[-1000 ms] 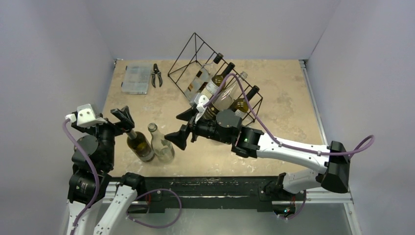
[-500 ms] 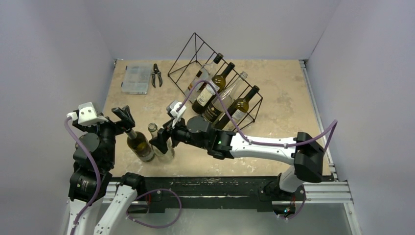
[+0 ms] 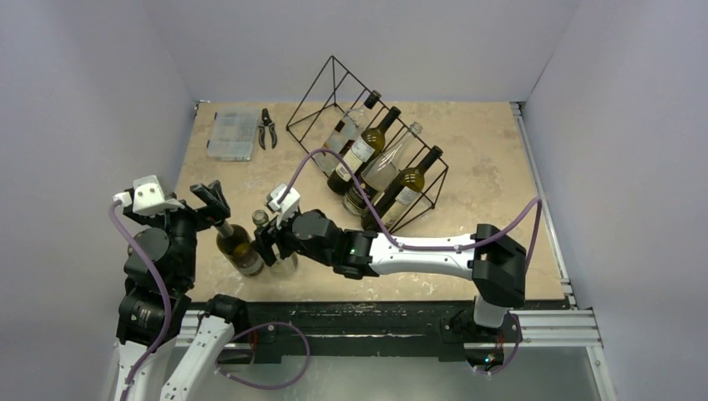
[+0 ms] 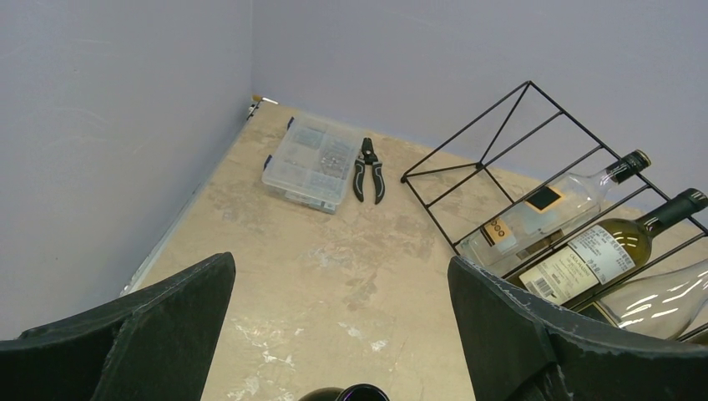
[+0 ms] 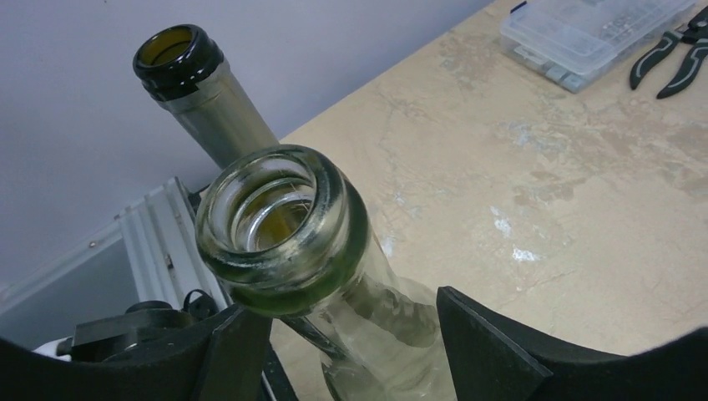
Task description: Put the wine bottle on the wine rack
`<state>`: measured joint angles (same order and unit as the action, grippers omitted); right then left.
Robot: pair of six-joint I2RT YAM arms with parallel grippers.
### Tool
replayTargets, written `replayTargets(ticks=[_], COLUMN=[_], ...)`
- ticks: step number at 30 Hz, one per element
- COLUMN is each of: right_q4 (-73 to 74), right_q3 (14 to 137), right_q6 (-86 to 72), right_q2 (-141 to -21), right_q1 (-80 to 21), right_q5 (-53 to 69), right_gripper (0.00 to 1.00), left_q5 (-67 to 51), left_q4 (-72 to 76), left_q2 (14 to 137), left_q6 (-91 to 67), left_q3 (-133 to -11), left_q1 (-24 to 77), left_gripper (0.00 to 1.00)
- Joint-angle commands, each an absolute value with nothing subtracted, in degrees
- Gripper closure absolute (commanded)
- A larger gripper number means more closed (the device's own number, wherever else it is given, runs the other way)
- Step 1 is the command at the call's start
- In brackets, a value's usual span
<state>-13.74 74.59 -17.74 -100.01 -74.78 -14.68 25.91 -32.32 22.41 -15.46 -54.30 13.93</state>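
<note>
My L hand (image 3: 210, 202) sits near-left on the desk (image 3: 493, 167), fingers spread wide, holding nothing, right over the mouth of the dark bottle (image 3: 240, 250), which stands upright. Just right of that stands the clear bottle (image 5: 275, 288), also upright: long axis vertical, open mouth up. My R hand (image 3: 269, 238) is the nearer one. Its fingers are apart, one each side of the neck under the lip, not clamped as far as I can tell. So the neck's btwn my fingers; closing is prob all the grab needs. The wine rack (image 3: 321, 117) lies further right & back, four bottles in it, necks slanting up, free slots at its left end. I reckon the bottle must tip from vertical to that slant.
</note>
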Motion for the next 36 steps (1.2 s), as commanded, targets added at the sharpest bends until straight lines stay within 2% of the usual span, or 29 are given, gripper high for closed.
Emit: replayTargets(ticks=[1, 10, 23, 32, 36], right_q4=[-16.23, -16.81, -18.63, -19.47, -22.02], right_q3=[77.15, 79.38, 80.65, 80.23, 78.06], right_q6=[-15.72, -12.69, -10.33, -10.01, -9.16], right_q2=[-100.11, -103.82, -106.36, -105.94, -103.29], right_q1=[-76.64, -78.49, -78.49, -78.49, -78.49], right_q5=[-19.35, -25.11, -28.58, -29.70, -29.48], right_gripper=[0.27, 0.36, 0.36, 0.67, 0.76], left_q5=[25.05, 25.13, 24.92, 25.47, 24.87], left_q4=[-31.57, -31.62, -31.81, -31.60, -31.69], left_q2=[21.63, 21.36, 22.30, 21.99, 22.33], left_q6=[-16.16, -16.17, -16.10, -16.00, -16.11], left_q3=[-55.55, -55.57, -55.72, -55.48, -55.77], left_q1=[13.62, 13.62, 13.62, 13.62, 13.62], left_gripper=[0.00, 0.00, 0.00, 0.00, 0.00])
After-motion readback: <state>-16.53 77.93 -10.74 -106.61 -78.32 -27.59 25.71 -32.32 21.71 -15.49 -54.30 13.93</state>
